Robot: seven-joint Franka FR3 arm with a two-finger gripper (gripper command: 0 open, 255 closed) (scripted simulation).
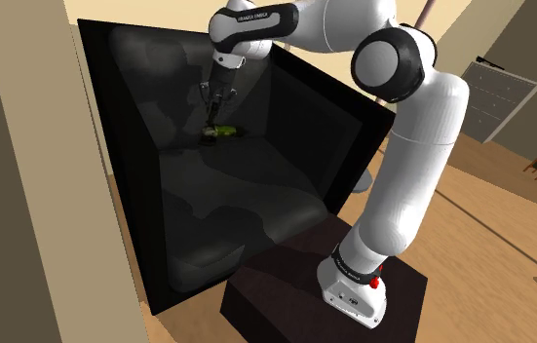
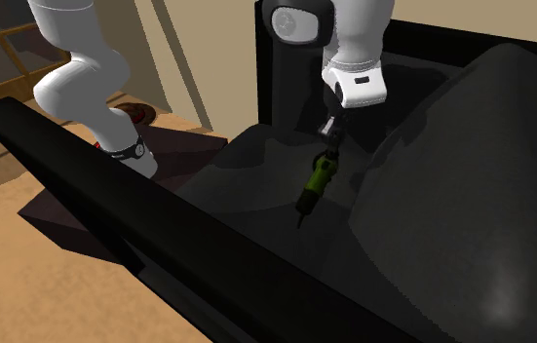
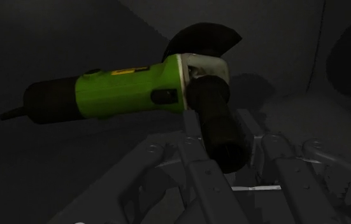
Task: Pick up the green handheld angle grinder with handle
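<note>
Gripper: the all-black two-finger gripper (image 1: pixel 219 109) (image 2: pixel 330 142) is hanging tip-down just above the grinder. Its fingers are standing a little apart and clasping the grinder's black side handle.
Grinder: the handheld angle grinder (image 1: pixel 223 132) (image 2: pixel 316 181) (image 3: pixel 126 92), with a bright green body, black rear grip and dark guard, is lying on the seat of the black armchair. It is sitting toward the edge farthest from the stand.
Side handle: the stubby black side handle (image 3: pixel 220 127) is jutting from the grinder's pale grey head toward the wrist camera. In the shoulder view the grinder is reading as a small green streak.
Cord: a thin black cord stub (image 3: pixel 11 115) is trailing from the rear grip and fading into shadow.
Hard to make out: grey jointed bars (image 3: pixel 282 172) are showing beneath the handle's end, and what they are cannot be told.
Armchair: the large black armchair with a cushioned seat and back is blending seat into back in the dark. Its near arm is crossing the second exterior view's foreground and hiding part of the seat.
Arm: the white arm with dark joints (image 1: pixel 407 166) (image 2: pixel 81 78) is reaching over the armchair's edge from the dark stand (image 1: pixel 286 283). The second exterior view's top edge is cutting off its upper links.
Surroundings: a wooden floor (image 1: pixel 490 224) is lying around the stand, and a grey drawer unit (image 1: pixel 495 93) is standing beyond it.
</note>
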